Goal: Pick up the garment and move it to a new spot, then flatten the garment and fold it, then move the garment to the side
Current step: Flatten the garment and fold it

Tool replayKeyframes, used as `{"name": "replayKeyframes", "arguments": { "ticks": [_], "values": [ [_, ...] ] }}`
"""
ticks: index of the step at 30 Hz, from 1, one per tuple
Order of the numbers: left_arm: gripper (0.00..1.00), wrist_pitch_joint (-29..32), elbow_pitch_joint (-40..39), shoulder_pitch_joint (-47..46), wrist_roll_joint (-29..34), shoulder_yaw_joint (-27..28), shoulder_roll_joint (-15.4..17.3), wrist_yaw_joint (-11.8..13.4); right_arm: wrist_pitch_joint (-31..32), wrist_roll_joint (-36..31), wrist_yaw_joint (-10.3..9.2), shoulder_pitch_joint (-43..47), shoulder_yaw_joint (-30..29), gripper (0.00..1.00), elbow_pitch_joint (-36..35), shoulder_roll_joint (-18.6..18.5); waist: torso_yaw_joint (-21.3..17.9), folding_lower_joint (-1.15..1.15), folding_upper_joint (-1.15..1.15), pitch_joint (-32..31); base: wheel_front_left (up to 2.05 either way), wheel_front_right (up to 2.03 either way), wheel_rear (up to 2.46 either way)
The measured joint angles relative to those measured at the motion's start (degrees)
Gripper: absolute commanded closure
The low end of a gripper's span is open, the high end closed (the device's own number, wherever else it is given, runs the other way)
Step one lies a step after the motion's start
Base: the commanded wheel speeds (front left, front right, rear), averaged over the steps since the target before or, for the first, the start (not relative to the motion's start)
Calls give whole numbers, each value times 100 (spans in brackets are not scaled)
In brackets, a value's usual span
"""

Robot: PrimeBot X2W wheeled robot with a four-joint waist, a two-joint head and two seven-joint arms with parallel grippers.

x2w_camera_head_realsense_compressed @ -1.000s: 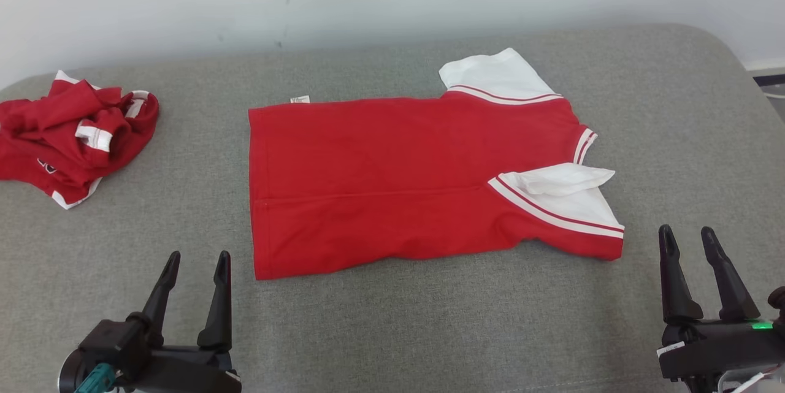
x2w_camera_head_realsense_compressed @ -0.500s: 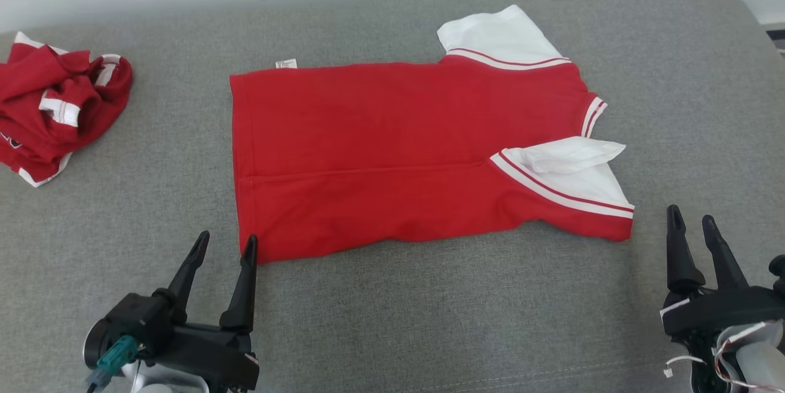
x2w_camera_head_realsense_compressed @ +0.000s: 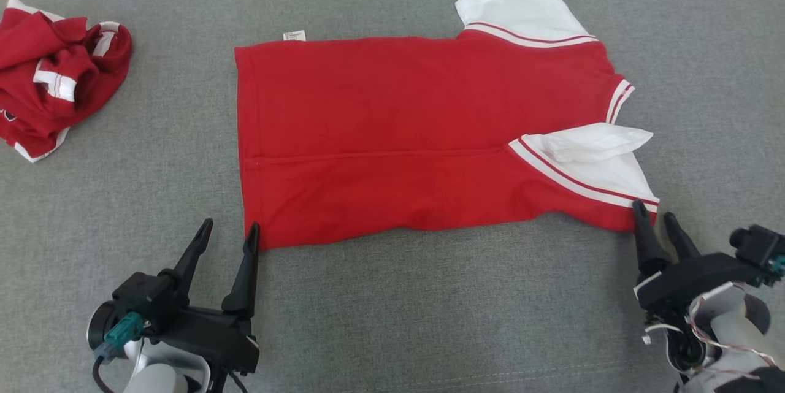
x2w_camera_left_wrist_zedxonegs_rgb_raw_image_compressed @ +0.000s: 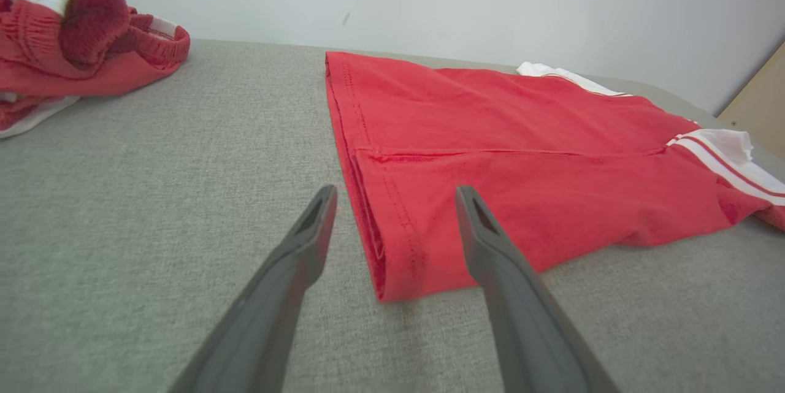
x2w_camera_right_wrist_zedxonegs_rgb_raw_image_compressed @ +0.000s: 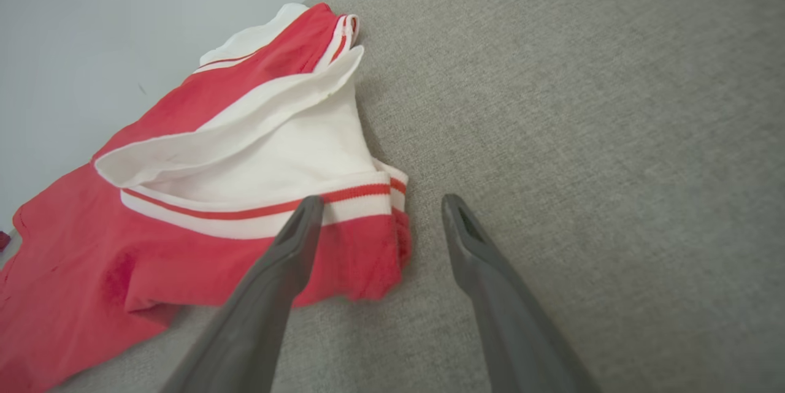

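At frame centre on grey surface point(x2w_camera_head_realsense_compressed: 429, 319), we see red garment point(x2w_camera_head_realsense_compressed: 398, 135) spread flat, white striped sleeves point(x2w_camera_head_realsense_compressed: 521, 10) toward right edge. Our left gripper point(x2w_camera_head_realsense_compressed: 232, 225), fingers apart, brackets its lower-left corner; our right gripper point(x2w_camera_head_realsense_compressed: 652, 209), also released, sits at lower-right sleeve hem, empty

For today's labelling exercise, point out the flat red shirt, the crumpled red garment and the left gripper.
flat red shirt point(x2w_camera_head_realsense_compressed: 398, 135), head view, middle of its red body.
crumpled red garment point(x2w_camera_head_realsense_compressed: 92, 77), head view, its bunched red folds.
left gripper point(x2w_camera_head_realsense_compressed: 232, 223), head view, midway between its fingertips.
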Motion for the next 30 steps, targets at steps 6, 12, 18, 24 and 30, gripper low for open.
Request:
{"name": "replayKeyframes", "arguments": {
  "ticks": [6, 12, 18, 24, 30],
  "values": [
    [0, 0, 237, -25, -23, -9, -29, -51, 226, 138, 33, -284, 111, 0, 434, 71, 30, -1, 0, 35, 0, 0, 0],
    [0, 54, 457, -177, -159, -15, -151, -107, 319, 234, 43, -474, 154, 47, 661, 71, 42, -1, 0, 42, 0, 0, 0],
    [0, 240, 816, -254, -348, -4, -165, -162, 381, 253, 43, -655, 363, 100, 816, 107, -16, -1, 0, 35, 0, 0, 0],
    [0, 432, 1088, -361, -564, -35, -319, -245, 419, 382, 43, -691, 526, 100, 827, 114, -116, -1, 0, 20, 0, 0, 0],
    [2, 643, 1423, -543, -846, 13, -425, -258, 402, 457, 43, -705, 682, 100, 826, 96, -154, -1, 0, 5, 0, 0, 0]
  ]
}}
